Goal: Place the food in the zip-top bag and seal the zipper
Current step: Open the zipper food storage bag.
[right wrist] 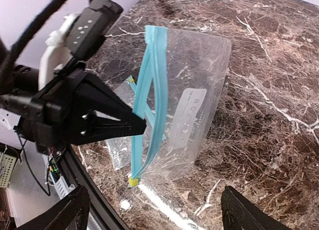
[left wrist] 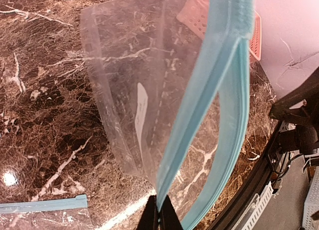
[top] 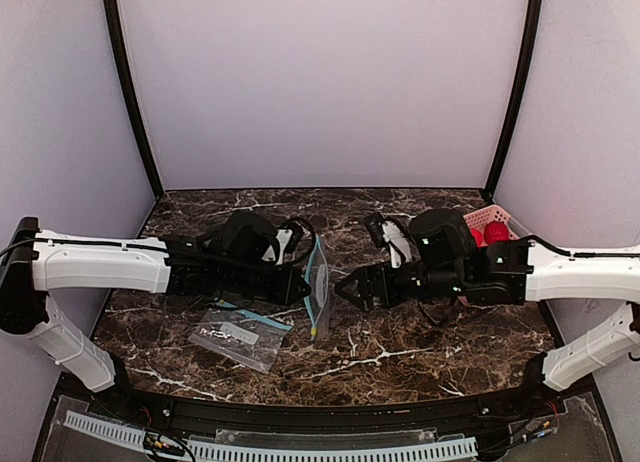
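Marbled brown counter (top: 420, 352), white-veined, with both arms reaching in from the sides. Our left gripper (right wrist: 142, 124) is pressed together, pinching one lip of the teal zipper (right wrist: 149, 80) and holding the clear bag (right wrist: 199, 90) up on edge over the middle of the counter. The bag's mouth gapes a little towards our right gripper (top: 345, 287), whose jaws are spread wide and hold nothing, just beside the bag. We cannot tell whether the bag's lower edge rests on the counter. A white label (right wrist: 187, 115) shows on its side.

The food (top: 495, 232) sits in a pink basket (top: 490, 219) at the far right corner; only red pieces show. A second bag (top: 240, 334) lies flat near the front edge, left of centre.

We judge the bag light, limp and slippery: its film would crumple or slide out of a grip, so the stiffer zipper strip is the place to hold. The free lip opposite our pinch looks like the best spot for widening the mouth. The food looks small and round, likely to roll, best taken across its middle.
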Controlling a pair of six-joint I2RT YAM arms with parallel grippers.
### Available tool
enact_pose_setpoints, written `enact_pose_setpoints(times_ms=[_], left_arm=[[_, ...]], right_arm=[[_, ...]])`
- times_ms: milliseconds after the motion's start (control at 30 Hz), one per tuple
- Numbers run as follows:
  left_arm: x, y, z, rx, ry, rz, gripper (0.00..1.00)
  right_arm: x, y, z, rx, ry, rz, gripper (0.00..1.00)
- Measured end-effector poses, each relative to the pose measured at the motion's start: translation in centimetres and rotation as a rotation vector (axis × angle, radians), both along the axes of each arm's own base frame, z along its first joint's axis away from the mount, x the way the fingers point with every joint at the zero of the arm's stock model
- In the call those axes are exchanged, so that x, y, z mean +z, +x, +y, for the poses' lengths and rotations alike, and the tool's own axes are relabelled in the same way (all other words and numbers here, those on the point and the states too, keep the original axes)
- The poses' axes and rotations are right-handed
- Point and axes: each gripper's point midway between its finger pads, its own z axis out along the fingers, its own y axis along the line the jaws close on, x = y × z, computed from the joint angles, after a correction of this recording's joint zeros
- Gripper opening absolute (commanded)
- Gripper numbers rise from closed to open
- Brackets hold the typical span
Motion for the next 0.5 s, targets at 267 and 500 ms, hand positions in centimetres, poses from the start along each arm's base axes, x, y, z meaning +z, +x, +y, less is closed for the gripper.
enact_pose_setpoints(times_ms=[267,500], left_arm=[[-0.1,0.6,0.9,0.021,0.035,-0.018,0.01],[2.3,1.3,1.7,0.021,0.083,-0.086,0.01]], right_arm=[[3.9,-0.7,-3.4,-0.043,0.101,-0.063,0.95],[0.9,3.7,-10.5,-0.316,-0.071,-0.007,0.97]])
